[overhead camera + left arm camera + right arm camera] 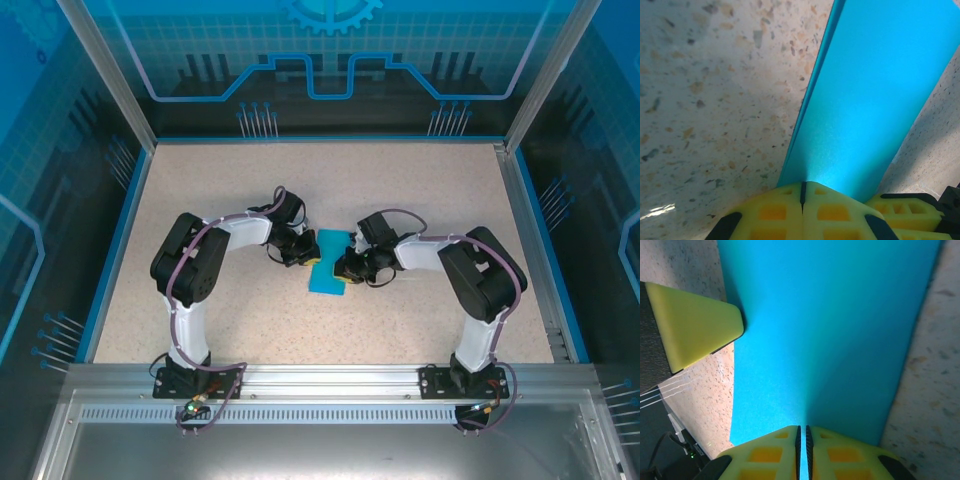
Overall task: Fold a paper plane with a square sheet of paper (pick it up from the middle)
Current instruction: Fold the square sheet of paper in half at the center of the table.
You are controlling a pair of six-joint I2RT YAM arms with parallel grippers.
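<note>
Left claw (802, 191): pinched shut on sheet (870, 100), 9 o'clock edge | right claw (801, 432): slightly open over sheet near 3 o'clock edge | purpose: likely holding folded sheet down on bench (420, 200) to crease

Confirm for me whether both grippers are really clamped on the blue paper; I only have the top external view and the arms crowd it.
Observer: In the left wrist view the left gripper is shut, with the blue paper coming out of its seam.
Operator: Now check the right one.
Observer: The right gripper is slightly open over the paper; it runs into the narrow slit between its fingers.
Operator: Report the paper's shape.
Observer: Left wrist view shows a second layer along its left edge, so it looks folded.
</note>
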